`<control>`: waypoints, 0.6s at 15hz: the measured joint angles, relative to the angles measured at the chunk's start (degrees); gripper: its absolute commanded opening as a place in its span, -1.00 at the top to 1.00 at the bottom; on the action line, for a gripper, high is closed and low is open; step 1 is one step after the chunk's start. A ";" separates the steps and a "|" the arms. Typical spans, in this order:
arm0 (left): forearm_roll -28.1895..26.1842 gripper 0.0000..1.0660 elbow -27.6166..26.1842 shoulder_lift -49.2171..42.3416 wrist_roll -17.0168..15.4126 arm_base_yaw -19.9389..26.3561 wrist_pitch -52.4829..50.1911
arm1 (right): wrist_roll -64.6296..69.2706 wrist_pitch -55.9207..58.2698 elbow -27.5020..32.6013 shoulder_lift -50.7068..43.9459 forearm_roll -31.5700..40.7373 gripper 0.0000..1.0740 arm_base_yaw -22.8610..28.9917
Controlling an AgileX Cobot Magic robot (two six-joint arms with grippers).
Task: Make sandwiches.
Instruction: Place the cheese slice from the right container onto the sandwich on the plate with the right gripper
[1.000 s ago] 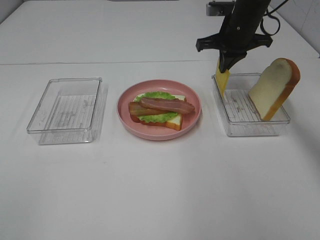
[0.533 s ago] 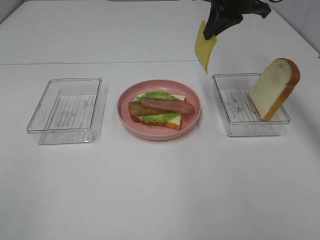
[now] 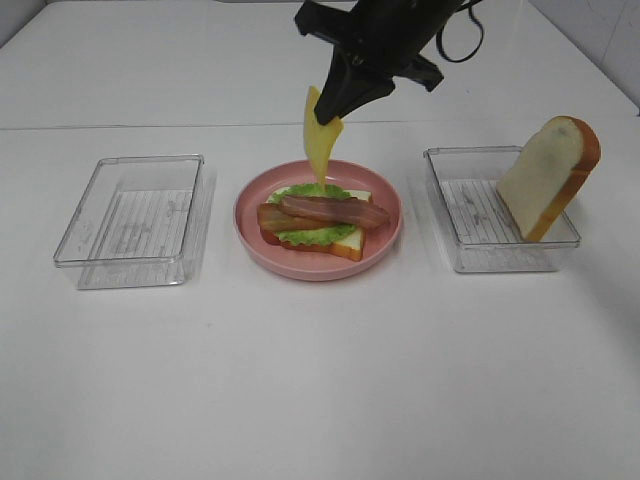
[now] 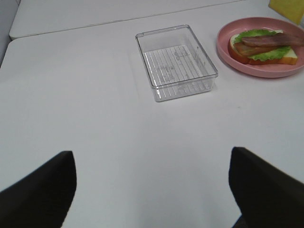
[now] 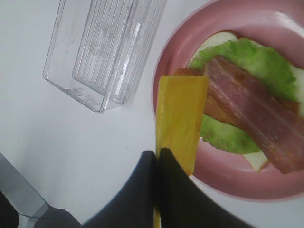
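One slice of yellow cheese (image 3: 318, 145) is held pinched by its upper edge in the right gripper (image 3: 338, 105), whose jaws are fully closed on it; the slice hangs edge-down below the tool. Directly beneath the hanging slice, on the pink plate (image 3: 250, 228), lies the part-built sandwich (image 3: 318, 226): a bread slice at the bottom, green lettuce (image 5: 256, 61) on it, bacon strips (image 3: 325, 210) across the top. In the right wrist view the lower end of the cheese is seen over the near edge of the lettuce and bacon, though whether it touches them cannot be told. One further bread slice (image 3: 550, 175) is propped upright in the clear tray (image 3: 470, 255) well off to the tool's far side; a second clear tray (image 3: 130, 222) lies on the opposite side of the plate. The left gripper (image 4: 152, 190) is kept wide open, holding nothing, well apart from the plate. Step in hand, as judged: the cheese layer is being brought to the stack. Next move, as judged: the slice must be lowered and tipped flat over the bacon before release, then the upright bread fetched as the lid.
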 measured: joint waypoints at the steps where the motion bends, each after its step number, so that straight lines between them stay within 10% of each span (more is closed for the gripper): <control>1: 0.00 -0.56 0.00 0.00 0.00 0.00 0.00 | -0.06 -1.15 0.17 1.09 0.34 1.00 1.32; 9: 0.00 -0.56 0.00 0.00 0.00 0.00 0.00 | 0.63 -11.00 0.17 9.91 2.01 1.00 1.83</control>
